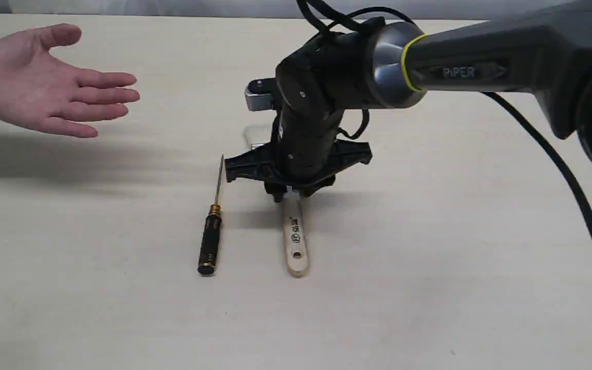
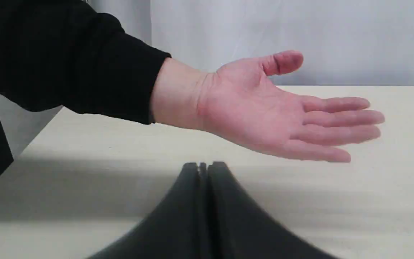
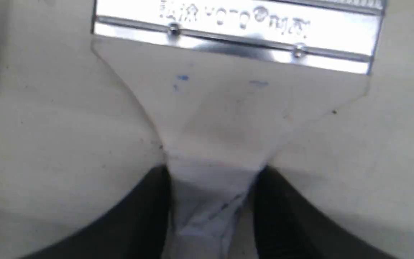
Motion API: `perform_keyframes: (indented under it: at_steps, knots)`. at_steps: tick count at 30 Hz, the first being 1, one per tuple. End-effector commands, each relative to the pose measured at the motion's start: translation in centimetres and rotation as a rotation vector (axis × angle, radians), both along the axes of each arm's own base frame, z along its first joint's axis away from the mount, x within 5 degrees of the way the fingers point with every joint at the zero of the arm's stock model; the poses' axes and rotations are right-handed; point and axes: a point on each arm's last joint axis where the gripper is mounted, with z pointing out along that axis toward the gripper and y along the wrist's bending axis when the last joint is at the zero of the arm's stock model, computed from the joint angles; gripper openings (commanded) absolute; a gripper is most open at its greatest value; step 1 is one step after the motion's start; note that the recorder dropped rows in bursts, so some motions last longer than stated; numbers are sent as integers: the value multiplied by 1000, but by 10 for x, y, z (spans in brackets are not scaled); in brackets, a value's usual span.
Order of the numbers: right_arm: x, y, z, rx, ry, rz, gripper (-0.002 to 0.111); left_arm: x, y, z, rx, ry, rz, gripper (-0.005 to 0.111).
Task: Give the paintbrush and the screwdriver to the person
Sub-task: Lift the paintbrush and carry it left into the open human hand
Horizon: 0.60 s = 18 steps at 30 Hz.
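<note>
The paintbrush (image 1: 295, 241) lies flat on the table, its wooden handle pointing toward the front edge. My right gripper (image 1: 288, 195) reaches down onto it. In the right wrist view the right gripper (image 3: 212, 172) is shut on the narrow part of the handle (image 3: 221, 118), below the silver ferrule (image 3: 235, 32). The arm hides the bristles. The screwdriver (image 1: 211, 231) lies just left of the brush, untouched. The person's hand (image 1: 44, 87) hovers palm up at the far left. My left gripper (image 2: 203, 165) is shut on nothing, well away from that hand (image 2: 264, 108).
The pale table (image 1: 429, 288) carries only the two tools. A black cable (image 1: 573, 190) hangs from the right arm on the right side. A black sleeve (image 2: 67, 61) covers the person's forearm.
</note>
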Motion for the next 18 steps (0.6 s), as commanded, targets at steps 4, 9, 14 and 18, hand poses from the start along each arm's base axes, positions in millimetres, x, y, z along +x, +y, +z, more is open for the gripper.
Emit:
perform_keyframes:
  at_steps: [4,9,14,18]
  knots:
    - [1,7,27,113,-82,56,4,0,0,0,-5,-11,-6,0]
    - [-8,10,97,278,-194,128,4,0,0,0,-5,-11,-6,0]
    - [-19,11,155,456,-342,200,4,0,0,0,-5,-11,-6,0]
    - [-18,19,179,545,-393,259,4,0,0,0,-5,-11,-6,0]
